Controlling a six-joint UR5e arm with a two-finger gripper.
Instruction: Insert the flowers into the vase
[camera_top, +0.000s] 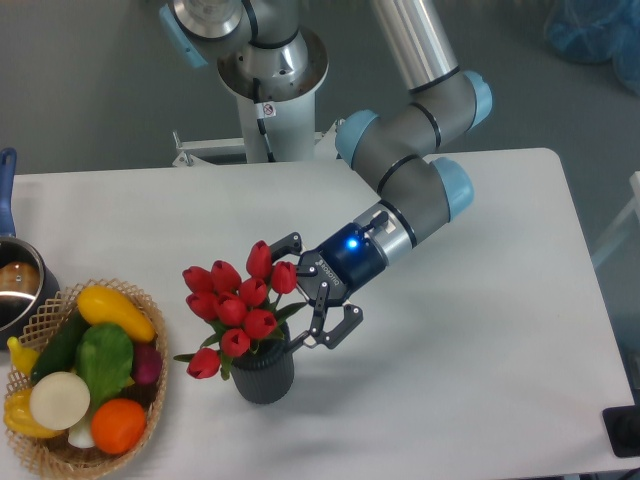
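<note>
The bunch of red tulips (236, 302) with green leaves stands upright in the short dark grey ribbed vase (263, 378), near the table's front centre-left. The stems go down into the vase's mouth and are hidden there. My gripper (297, 292) is just to the right of the tulip heads, at the height of the blooms and above the vase's right rim. Its fingers are spread apart, one finger (283, 245) beside the upper blooms and the other (338, 330) lower right. The tulips' stems are between them.
A wicker basket (150, 310) of colourful vegetables stands at the front left, close to the vase. A metal pot (18, 285) with a blue handle is at the left edge. The arm's base (272, 90) stands behind the table.
</note>
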